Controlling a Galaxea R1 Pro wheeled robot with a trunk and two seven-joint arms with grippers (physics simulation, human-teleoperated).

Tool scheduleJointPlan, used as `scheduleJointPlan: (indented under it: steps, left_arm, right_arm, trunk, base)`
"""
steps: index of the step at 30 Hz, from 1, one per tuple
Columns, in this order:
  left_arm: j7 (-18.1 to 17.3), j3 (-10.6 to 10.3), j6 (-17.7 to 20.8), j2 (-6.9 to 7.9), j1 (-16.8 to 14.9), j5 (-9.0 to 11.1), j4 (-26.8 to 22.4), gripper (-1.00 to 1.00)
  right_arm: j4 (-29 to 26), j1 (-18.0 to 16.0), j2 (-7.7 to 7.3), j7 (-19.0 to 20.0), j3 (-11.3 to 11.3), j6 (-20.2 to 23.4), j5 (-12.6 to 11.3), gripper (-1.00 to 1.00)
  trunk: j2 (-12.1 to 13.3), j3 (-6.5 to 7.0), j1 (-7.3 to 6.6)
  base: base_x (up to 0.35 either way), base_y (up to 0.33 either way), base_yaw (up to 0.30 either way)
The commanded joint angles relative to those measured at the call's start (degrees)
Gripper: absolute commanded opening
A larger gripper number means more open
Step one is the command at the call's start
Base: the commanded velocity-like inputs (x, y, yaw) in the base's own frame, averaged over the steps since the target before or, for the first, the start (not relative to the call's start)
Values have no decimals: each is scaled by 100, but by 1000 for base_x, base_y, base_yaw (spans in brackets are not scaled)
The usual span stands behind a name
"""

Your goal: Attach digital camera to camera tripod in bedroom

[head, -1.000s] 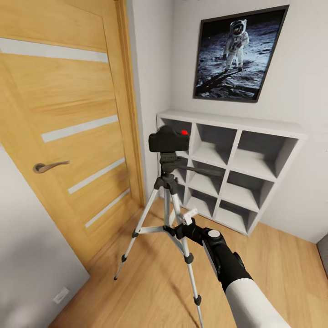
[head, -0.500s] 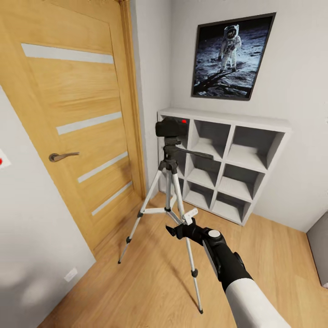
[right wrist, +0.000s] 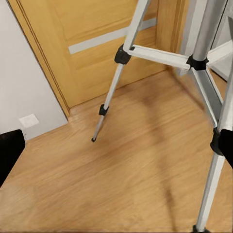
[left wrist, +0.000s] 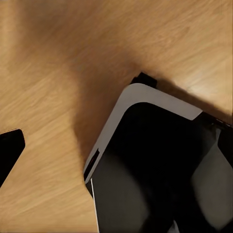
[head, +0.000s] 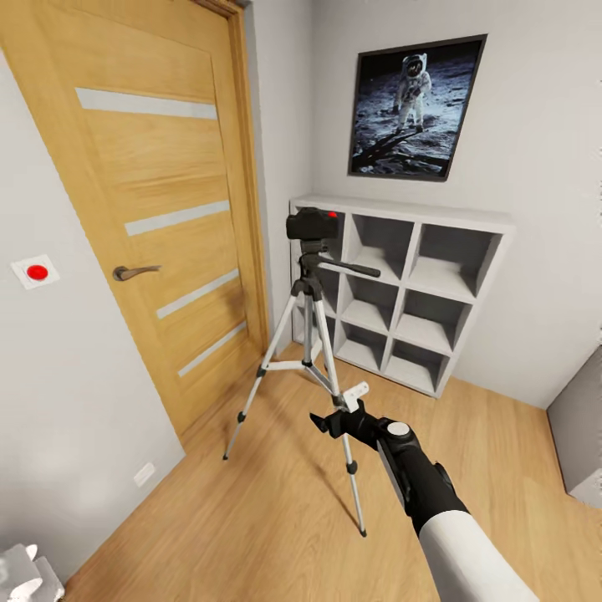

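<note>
The right gripper (head: 339,415) is hanging empty just in front of the tripod (head: 311,334); its jaws are reading as parted, though how far I cannot tell. The left gripper's state cannot be judged from its wrist view, which is showing plank floor (left wrist: 58,145) and robot body.

The camera (head: 311,224) is sitting level on the tripod head, which is standing on the floor between the door (head: 167,192) and the shelf (head: 401,293), near the room corner.

Judgement: the camera looks small, rigid and light; any further hold belongs on its body sides, clear of the lens. The tripod looks light and easily tipped.
</note>
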Motion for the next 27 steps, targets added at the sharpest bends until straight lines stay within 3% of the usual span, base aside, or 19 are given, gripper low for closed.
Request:
scheduleJointPlan:
  steps: [1,16,27]
  left_arm:
    - [20,-48,20,1,-5,45,-6,100]
    - [12,-52,13,0,-7,38,-32,100]
    - [-5,-60,-2,2,-5,36,-46,100]
  right_arm:
    - [-10,-4,2,31,-15,30,29,100]
    - [-10,-4,-6,30,-16,38,27,100]
    - [-10,-4,-6,30,-16,40,27,100]
  trunk:
    - [-12,-12,0]
    - [-12,-12,0]
    - [-12,-12,0]
  base:
    - [-345,0,0]
    - [-337,0,0]
    - [-69,0,0]
